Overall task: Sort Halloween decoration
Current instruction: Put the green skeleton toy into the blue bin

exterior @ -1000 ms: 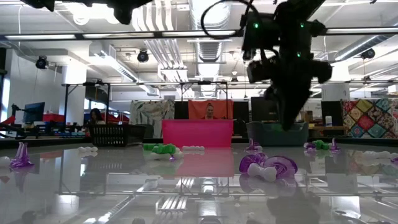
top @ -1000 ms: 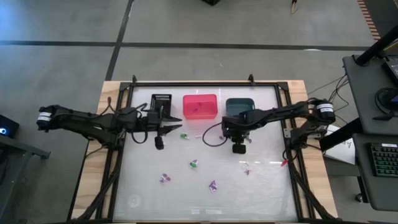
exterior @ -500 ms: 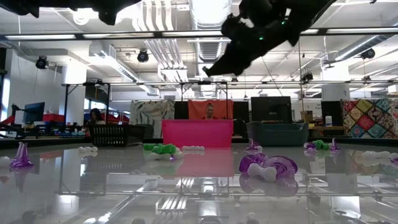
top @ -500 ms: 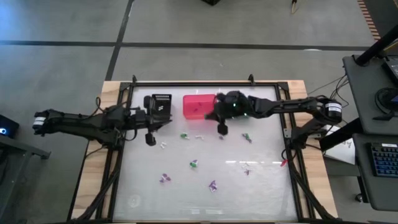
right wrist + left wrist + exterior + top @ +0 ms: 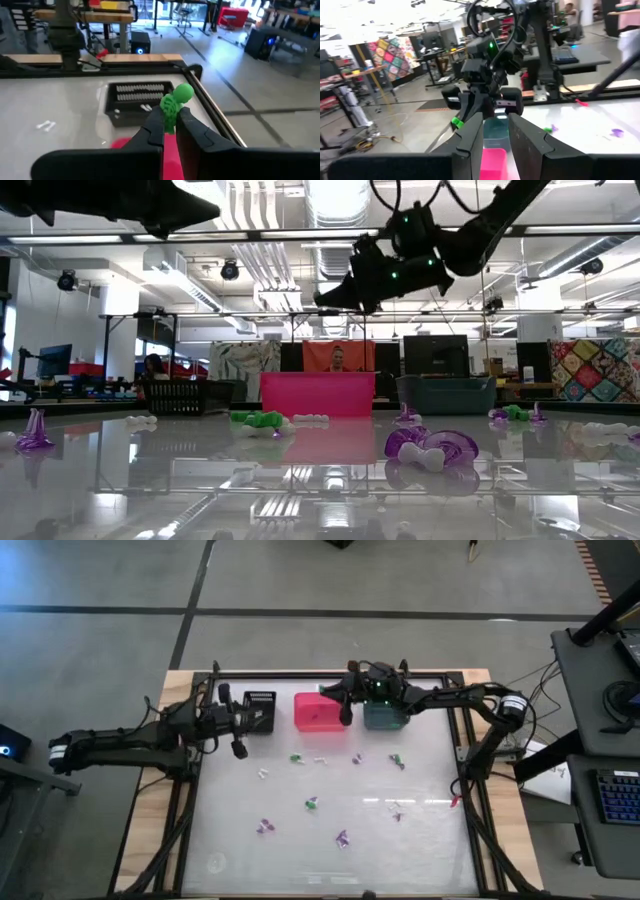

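My right gripper (image 5: 346, 714) is high above the table, at the pink bin's (image 5: 320, 710) right edge, shut on a small green trinket (image 5: 175, 101). It also shows in the low view (image 5: 330, 298). My left gripper (image 5: 237, 747) hovers at the black bin's (image 5: 260, 708) left near corner, empty, its fingers (image 5: 475, 134) a narrow gap apart. Several green, purple and white trinkets lie loose on the glass, among them a green one (image 5: 296, 757) and a purple one (image 5: 342, 838). White trinkets (image 5: 145, 107) lie in the black bin. My right gripper pinches the green trinket's lower part (image 5: 170, 114) between its two fingertips. The trinket's rounded end (image 5: 183, 92) sticks out past them. The fingers slant down toward the table's left. The trinket is lifted clear, above the pink bin (image 5: 170, 146).
A teal bin (image 5: 386, 718) stands right of the pink one, under my right arm. The three bins stand in a row along the far edge. A black frame (image 5: 205, 740) rims the glass top. A red clip (image 5: 457, 801) lies near the right edge.
My right gripper has risen from the glass at mid-right and swung toward the far edge and left, from in front of the teal bin to the pink bin's right edge, carrying the green trinket. My left gripper has drawn back toward the table's left and far edges.
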{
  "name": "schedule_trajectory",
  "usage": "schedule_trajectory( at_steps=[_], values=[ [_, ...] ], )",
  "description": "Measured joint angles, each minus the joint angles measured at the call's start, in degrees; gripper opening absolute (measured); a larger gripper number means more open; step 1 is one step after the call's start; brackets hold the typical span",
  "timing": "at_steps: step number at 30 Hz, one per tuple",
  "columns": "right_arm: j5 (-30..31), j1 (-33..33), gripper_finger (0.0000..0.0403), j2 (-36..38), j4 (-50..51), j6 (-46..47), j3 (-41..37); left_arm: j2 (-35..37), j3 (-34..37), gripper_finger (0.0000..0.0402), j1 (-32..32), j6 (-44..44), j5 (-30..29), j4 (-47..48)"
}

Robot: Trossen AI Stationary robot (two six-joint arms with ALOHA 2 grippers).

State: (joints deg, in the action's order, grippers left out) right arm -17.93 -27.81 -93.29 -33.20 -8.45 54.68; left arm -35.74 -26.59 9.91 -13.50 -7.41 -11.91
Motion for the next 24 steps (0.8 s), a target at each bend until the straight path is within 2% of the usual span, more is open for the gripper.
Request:
schedule_trajectory(
  at_steps=[3,6,10,17,19,24],
  values=[
    [-4.1,-2.0,0.0015,-0.6,-0.7,1.5,0.0,-0.3,-1.2,0.0075,1.5,0.5,0.8,-0.4],
    [-7.7,-2.6,0.0015,-0.6,-1.4,2.5,0.0,-1.4,-1.3,0.0075,1.8,0.6,4.7,-0.6],
    [-8.1,-2.6,0.0015,0.3,-0.6,3.6,0.0,-3.8,-1.5,0.0075,1.8,0.7,10.7,-0.6],
    [-7.8,-2.5,0.0015,5.4,12.3,4.9,0.3,-7.8,-1.6,0.0075,2.7,-1.9,11.2,-2.5],
    [-5.6,-2.7,0.0015,7.1,19.2,4.8,1.2,-8.6,-2.2,0.0075,3.6,-2.6,11.1,-2.4],
    [7.4,-3.0,0.0014,10.2,42.0,4.2,4.3,-10.6,-4.9,0.0075,6.2,-5.1,11.1,-2.5]
  ],
)
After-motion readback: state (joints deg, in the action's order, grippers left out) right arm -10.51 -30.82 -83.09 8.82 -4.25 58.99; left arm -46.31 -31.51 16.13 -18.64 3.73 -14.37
